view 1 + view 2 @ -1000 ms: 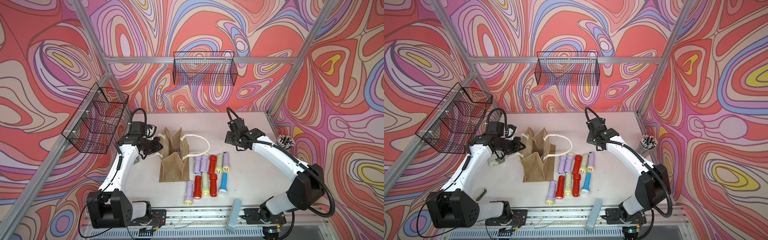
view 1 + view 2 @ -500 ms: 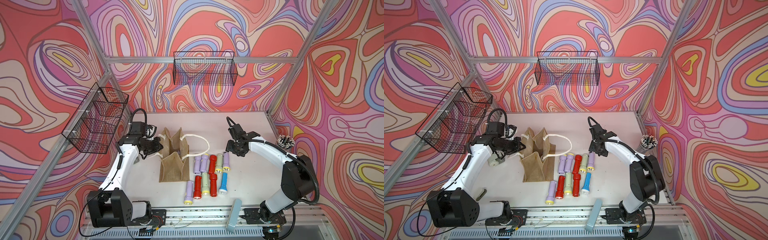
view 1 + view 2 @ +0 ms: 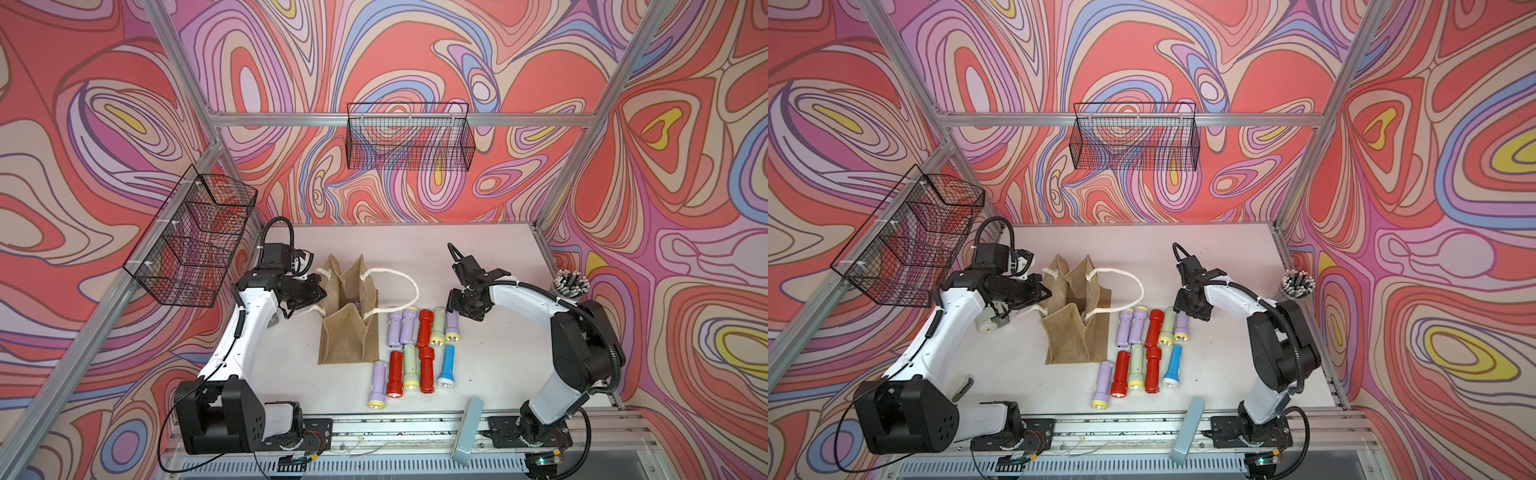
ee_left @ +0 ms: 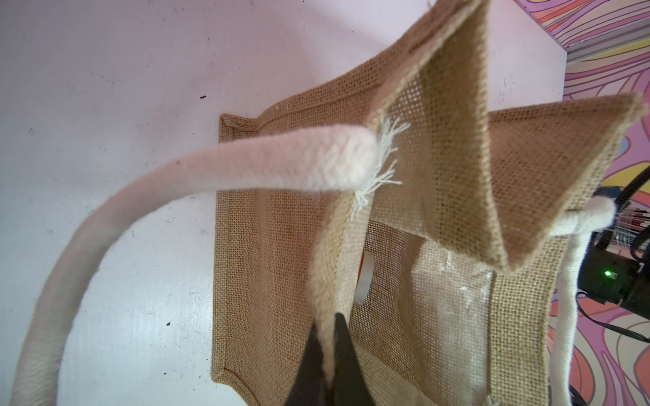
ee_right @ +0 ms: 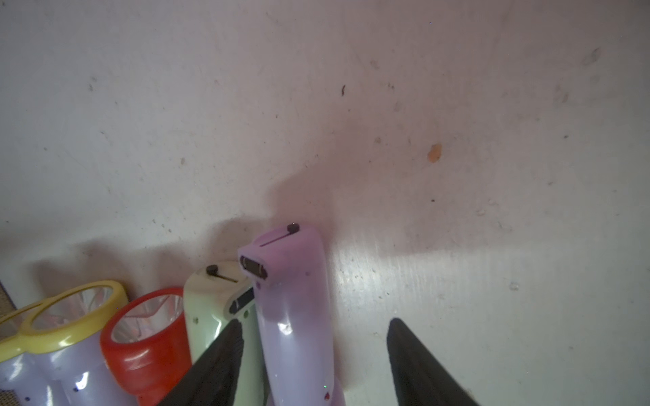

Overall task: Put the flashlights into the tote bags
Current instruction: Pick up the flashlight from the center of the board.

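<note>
The left gripper pinches the rim of the tote bag, holding its mouth open on the desk, while the right gripper, spread, straddles the end lilac flashlight lying nearby; I judge this the grasping step, needing the jaws to close without catching the pale green neighbour.

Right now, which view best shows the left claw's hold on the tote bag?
The left wrist view: the left claw pinches the rim of the tote bag up close. Both top views show claw and bag small, the pinch unclear. The right wrist view misses the grip.
</note>
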You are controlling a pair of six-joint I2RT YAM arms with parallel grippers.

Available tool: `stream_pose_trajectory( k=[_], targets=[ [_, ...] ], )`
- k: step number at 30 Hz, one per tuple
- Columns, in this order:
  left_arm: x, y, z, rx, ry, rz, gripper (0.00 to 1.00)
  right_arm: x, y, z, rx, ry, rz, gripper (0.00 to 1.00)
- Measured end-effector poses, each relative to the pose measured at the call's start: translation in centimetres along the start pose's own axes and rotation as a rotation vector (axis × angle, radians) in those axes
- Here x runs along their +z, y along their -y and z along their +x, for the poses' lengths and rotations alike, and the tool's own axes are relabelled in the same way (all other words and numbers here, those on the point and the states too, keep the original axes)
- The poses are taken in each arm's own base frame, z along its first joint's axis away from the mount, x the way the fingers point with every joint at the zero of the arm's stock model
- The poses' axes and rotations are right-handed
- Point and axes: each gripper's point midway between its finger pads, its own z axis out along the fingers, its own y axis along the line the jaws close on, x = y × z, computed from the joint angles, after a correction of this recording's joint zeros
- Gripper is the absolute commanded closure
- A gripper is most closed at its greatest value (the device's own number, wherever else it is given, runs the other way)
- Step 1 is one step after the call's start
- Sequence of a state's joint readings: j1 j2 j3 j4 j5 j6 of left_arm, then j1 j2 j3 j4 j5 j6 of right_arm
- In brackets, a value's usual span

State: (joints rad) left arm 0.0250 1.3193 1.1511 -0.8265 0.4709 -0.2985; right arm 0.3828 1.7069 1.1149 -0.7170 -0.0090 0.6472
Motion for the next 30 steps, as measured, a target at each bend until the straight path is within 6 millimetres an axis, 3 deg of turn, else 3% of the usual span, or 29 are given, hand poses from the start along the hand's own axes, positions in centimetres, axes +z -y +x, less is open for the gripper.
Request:
stream_pose_trajectory(
  k=[5, 18, 30],
  targets=[
    [0.1, -0.1, 0.0, -0.003, -0.005, -0.002, 1.00, 1.4, 0.3, 0.5, -0.014, -0.030, 0.017, 0.35],
    [0.2, -0.1, 0.0, -0.003, -0.006, -0.002, 1.00, 2.7, 1.8, 1.2, -0.039, -0.062, 0.094, 0.39],
    [0.5, -0.3, 0.1, -0.008, -0.015, -0.005, 1.00, 2.8, 2.5, 1.3, -0.040, -0.059, 0.133, 0.57]
  ],
)
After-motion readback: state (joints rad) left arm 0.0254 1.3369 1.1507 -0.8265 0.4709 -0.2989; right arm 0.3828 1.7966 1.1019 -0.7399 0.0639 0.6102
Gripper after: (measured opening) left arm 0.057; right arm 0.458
